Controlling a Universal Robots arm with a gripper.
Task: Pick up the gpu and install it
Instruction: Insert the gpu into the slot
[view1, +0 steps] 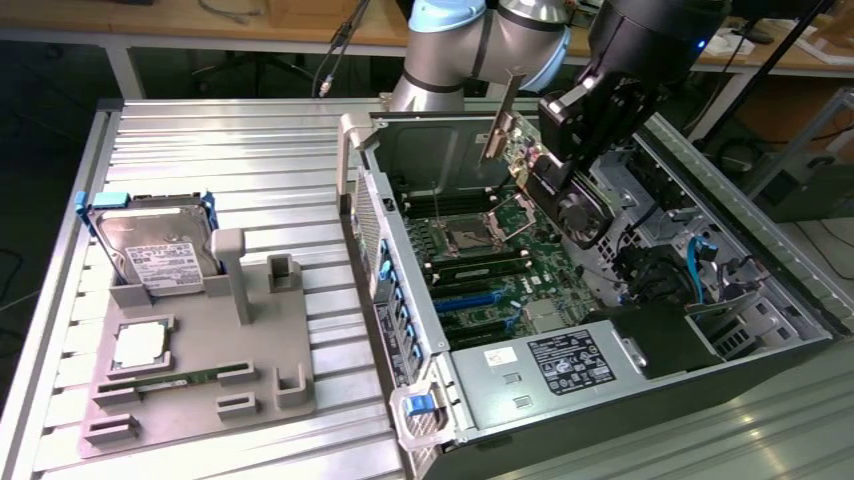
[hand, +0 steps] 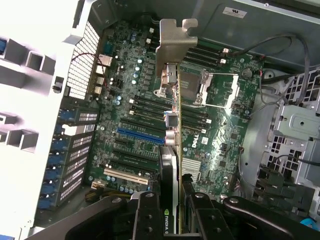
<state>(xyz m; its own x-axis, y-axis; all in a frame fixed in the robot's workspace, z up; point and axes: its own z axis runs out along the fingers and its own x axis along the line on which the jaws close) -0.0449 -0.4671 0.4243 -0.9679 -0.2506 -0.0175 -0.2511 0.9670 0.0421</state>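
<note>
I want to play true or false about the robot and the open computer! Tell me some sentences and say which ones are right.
1. The tool is holding the gpu. True.
2. The hard drive is inside the computer case. False: it stands in the grey holder outside the case, towards the exterior view's left.
3. The gpu is plugged into the motherboard. False: it hangs above the board, gripped by the tool.
4. The gpu has a silver bracket at one end. True.
5. The computer case has its side closed. False: it is open, and the motherboard shows.
</note>
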